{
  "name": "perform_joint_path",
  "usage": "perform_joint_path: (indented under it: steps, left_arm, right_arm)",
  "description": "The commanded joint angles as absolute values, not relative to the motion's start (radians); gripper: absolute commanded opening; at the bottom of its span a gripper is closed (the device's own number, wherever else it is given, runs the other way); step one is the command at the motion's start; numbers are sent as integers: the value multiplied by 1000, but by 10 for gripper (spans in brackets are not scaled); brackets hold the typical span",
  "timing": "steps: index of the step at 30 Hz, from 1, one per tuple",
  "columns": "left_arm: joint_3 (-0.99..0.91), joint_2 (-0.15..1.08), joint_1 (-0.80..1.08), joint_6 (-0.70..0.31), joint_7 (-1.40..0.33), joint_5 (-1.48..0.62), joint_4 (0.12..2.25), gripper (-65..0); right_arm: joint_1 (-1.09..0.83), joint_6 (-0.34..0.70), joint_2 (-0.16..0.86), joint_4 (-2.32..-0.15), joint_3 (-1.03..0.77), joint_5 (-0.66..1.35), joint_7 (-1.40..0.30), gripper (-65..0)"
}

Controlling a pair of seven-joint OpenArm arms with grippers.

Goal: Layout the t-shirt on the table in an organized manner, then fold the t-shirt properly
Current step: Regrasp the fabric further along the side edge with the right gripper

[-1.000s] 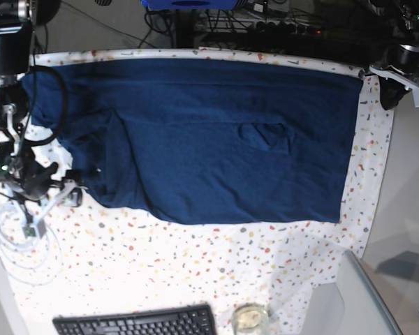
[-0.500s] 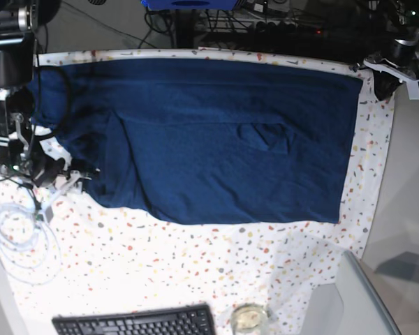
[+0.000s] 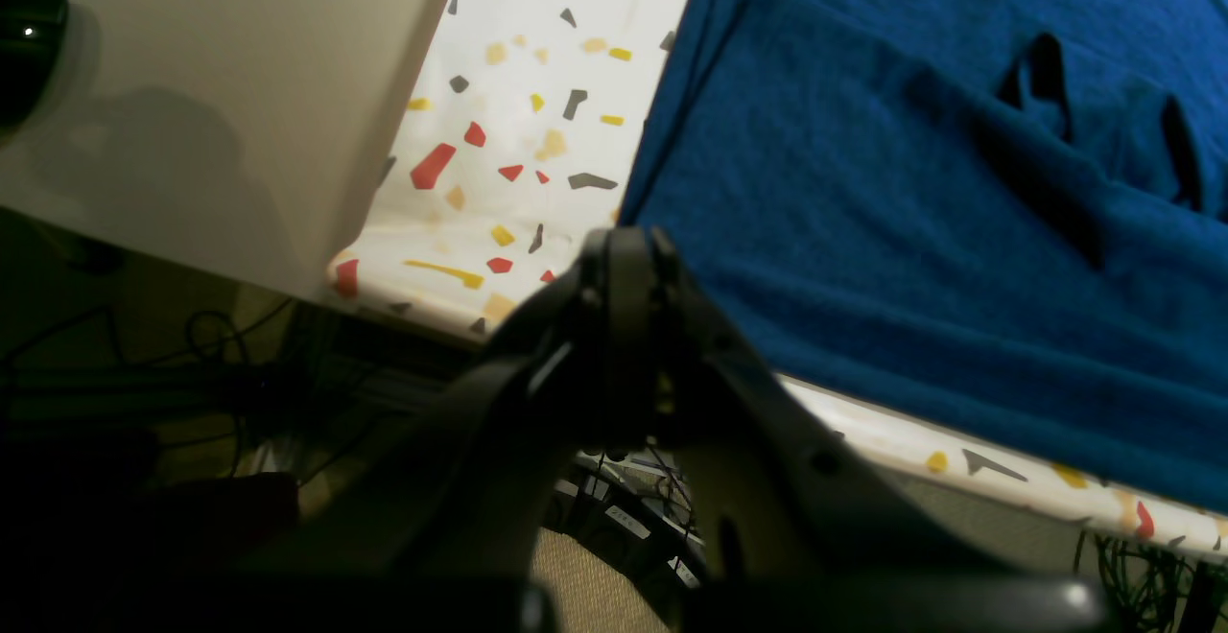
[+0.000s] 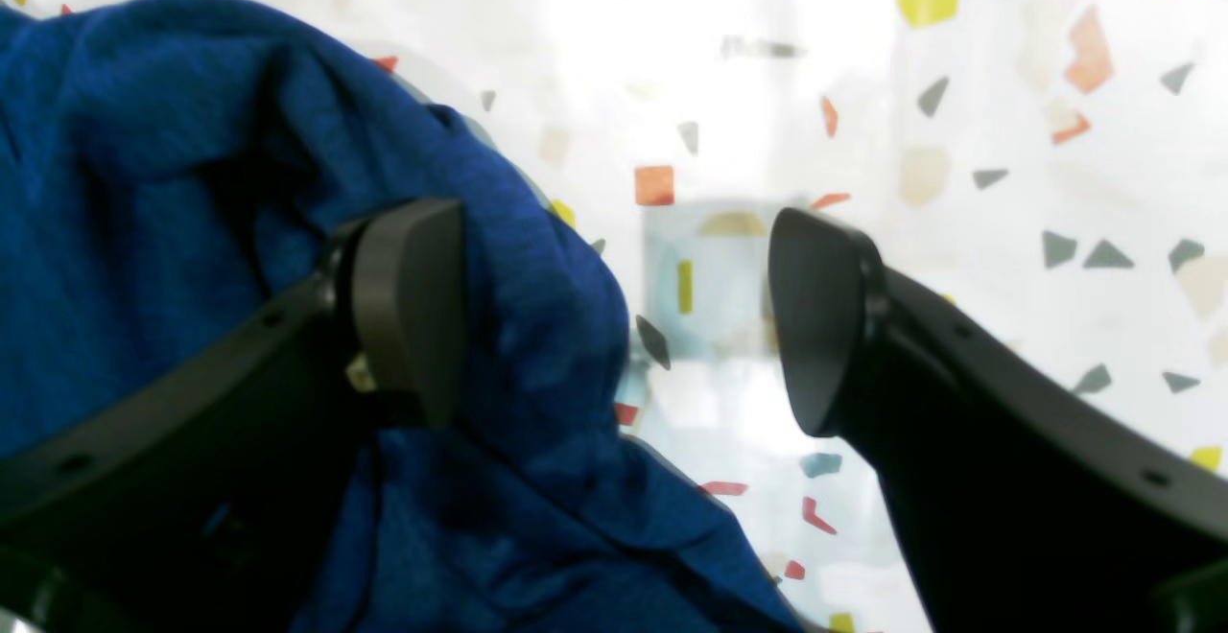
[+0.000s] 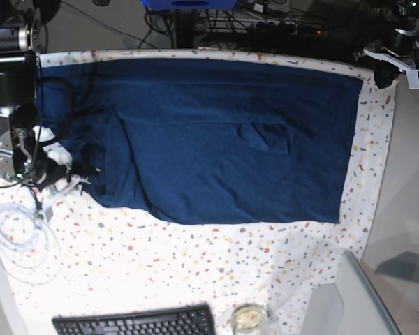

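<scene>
Navy soft t-shirt lies spread on the speckled white desk; right end effector gapes wide at nine o'clock, probably to grab the sleeve; left end effector is closed, empty.

**Appearance of the two-arm robot**

The right gripper is built from matte black plastic. Two broad, rounded fingers with flat grey-black inner faces are carried on curved black arms, and small round screw holes are seen along those arms. In the base view, the right arm at the left of the scene is formed of a bulky black housing above a silver-grey bracket, with a thick black cable looped beside it and thin wires near a small green light. The left gripper is likewise black, with tapered fingers, a central seam and small fasteners. The left arm, far right, shows a black body with a white bracket.
</scene>
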State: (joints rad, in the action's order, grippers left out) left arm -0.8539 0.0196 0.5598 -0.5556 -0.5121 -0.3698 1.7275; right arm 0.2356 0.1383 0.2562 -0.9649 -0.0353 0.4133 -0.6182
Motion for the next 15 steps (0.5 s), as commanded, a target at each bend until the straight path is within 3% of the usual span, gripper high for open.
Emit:
perform_joint_path:
  steps: [1, 6, 13, 15]
  left_arm:
    - [-860, 31, 567, -561, -489, -383, 1742, -650]
    - [-860, 31, 565, -561, -489, -383, 1741, -650]
    - [-860, 31, 565, -561, -489, -383, 1741, -650]
    - [-860, 31, 564, -561, -489, -383, 1741, -650]
  right_arm:
    - [243, 142, 257, -1003, -38, 421, -607, -203]
    - [191, 142, 252, -1132, -38, 421, -608, -203]
    - [213, 142, 251, -1029, -38, 420, -605, -207]
    - [217, 142, 251, -1012, -38, 420, -604, -254]
